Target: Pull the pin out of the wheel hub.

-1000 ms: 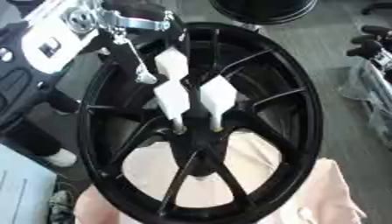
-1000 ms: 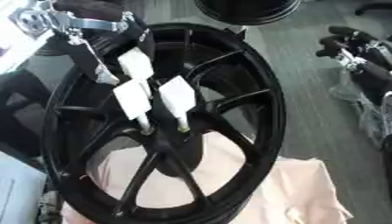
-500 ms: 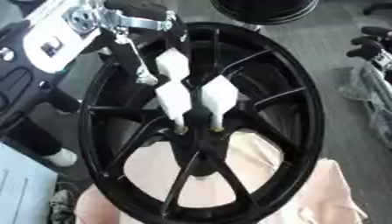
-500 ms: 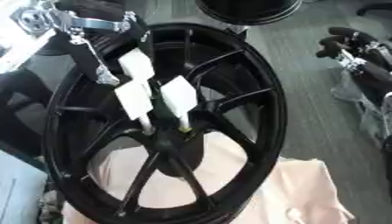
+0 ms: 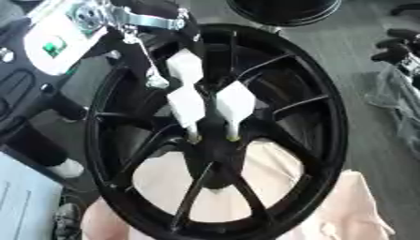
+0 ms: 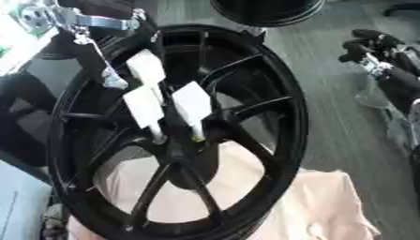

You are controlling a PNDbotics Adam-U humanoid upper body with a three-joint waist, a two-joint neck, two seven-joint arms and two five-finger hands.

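The left hand [image 5: 201, 101] reaches in from the upper left over the upper left part of the black wheel hub [image 5: 316, 117], its black fingers [image 5: 185, 102] spread apart around the rearmost of three white blocks, their tips beside that block and short of the hub's centre boss. Small yellowish ends show at the hub, one under the stem of each of the two nearer white blocks; this may be the pin [image 5: 232, 138], but whether the fingers actually pinch the rearmost block or merely stand around it cannot be told from these views. The wheel hub lies tilted on a pale pink cloth [image 5: 344, 206], which shows through the gaps between the spokes and spreads out past the rim at the lower right. The spokes fan out around the white blocks, leaving wedge-shaped openings on either side of the centre, while to the right of the hand the space inside the rim is open. Grey floor [image 6: 336, 93] lies free to the right of the rim. The right eye view shows more of that floor and a dark piece of equipment [image 6: 386, 61] at the right edge, well apart from the wheel; the left eye view shows more of the robot's silver and white arm at the upper left.
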